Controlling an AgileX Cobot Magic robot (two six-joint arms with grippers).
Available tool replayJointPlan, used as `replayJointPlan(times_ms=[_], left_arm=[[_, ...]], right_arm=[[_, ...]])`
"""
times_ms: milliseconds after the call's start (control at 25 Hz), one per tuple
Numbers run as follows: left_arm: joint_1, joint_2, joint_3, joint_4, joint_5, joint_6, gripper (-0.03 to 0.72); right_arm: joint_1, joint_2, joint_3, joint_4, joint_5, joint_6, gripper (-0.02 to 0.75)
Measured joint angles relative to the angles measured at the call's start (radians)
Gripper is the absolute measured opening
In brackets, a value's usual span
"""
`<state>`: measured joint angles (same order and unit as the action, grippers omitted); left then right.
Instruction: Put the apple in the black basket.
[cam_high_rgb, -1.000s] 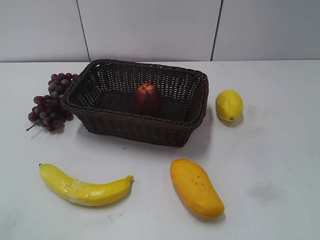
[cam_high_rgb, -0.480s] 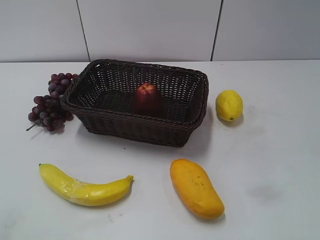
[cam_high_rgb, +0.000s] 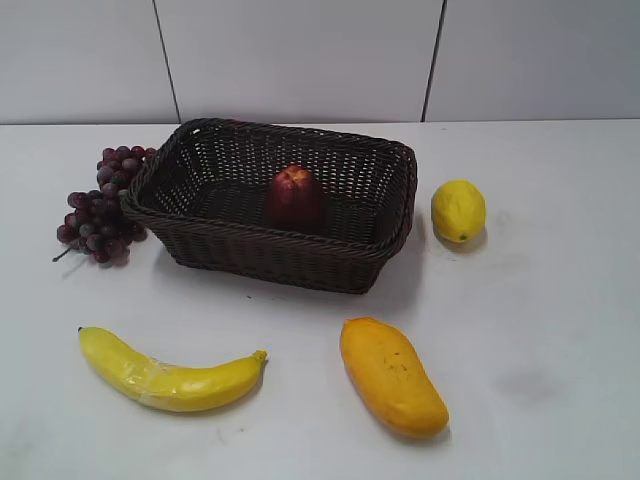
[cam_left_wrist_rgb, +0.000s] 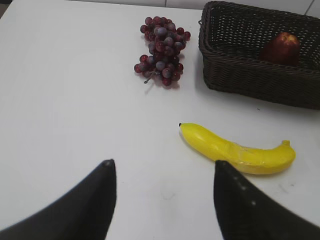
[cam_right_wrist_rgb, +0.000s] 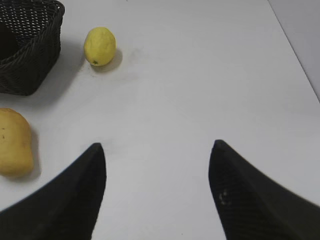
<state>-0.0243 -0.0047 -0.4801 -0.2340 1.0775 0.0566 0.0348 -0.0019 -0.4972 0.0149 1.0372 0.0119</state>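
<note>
The dark red apple (cam_high_rgb: 293, 196) sits inside the black basket (cam_high_rgb: 262, 251) at the back middle of the table. It also shows in the left wrist view (cam_left_wrist_rgb: 282, 47), inside the basket (cam_left_wrist_rgb: 250, 80). My left gripper (cam_left_wrist_rgb: 162, 162) is open and empty above bare table, near the banana. My right gripper (cam_right_wrist_rgb: 156, 145) is open and empty above bare table to the right of the basket corner (cam_right_wrist_rgb: 30, 55). Neither gripper shows in the exterior view.
A bunch of red grapes (cam_high_rgb: 100, 205) lies left of the basket. A lemon (cam_high_rgb: 458, 210) lies to its right. A banana (cam_high_rgb: 165, 372) and an orange mango (cam_high_rgb: 392, 375) lie at the front. A white wall stands behind the table.
</note>
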Motion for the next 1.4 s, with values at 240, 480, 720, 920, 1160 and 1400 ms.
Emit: replayJointPlan(times_ms=[240, 480, 720, 920, 1160, 1400], left_arm=[[0.000, 0.000, 0.000, -0.001, 0.000, 0.000, 0.462], [0.000, 0.000, 0.000, -0.001, 0.000, 0.000, 0.462], [0.000, 0.000, 0.000, -0.001, 0.000, 0.000, 0.462], [0.000, 0.000, 0.000, -0.001, 0.000, 0.000, 0.462], [0.000, 0.000, 0.000, -0.001, 0.000, 0.000, 0.462], [0.000, 0.000, 0.000, -0.001, 0.000, 0.000, 0.461]], right_arm=[[0.000, 0.000, 0.000, -0.001, 0.000, 0.000, 0.486], [0.000, 0.000, 0.000, -0.002, 0.000, 0.000, 0.486], [0.000, 0.000, 0.000, -0.003, 0.000, 0.000, 0.486], [0.000, 0.000, 0.000, -0.003, 0.000, 0.000, 0.486], [0.000, 0.000, 0.000, -0.003, 0.000, 0.000, 0.486], [0.000, 0.000, 0.000, -0.003, 0.000, 0.000, 0.486]])
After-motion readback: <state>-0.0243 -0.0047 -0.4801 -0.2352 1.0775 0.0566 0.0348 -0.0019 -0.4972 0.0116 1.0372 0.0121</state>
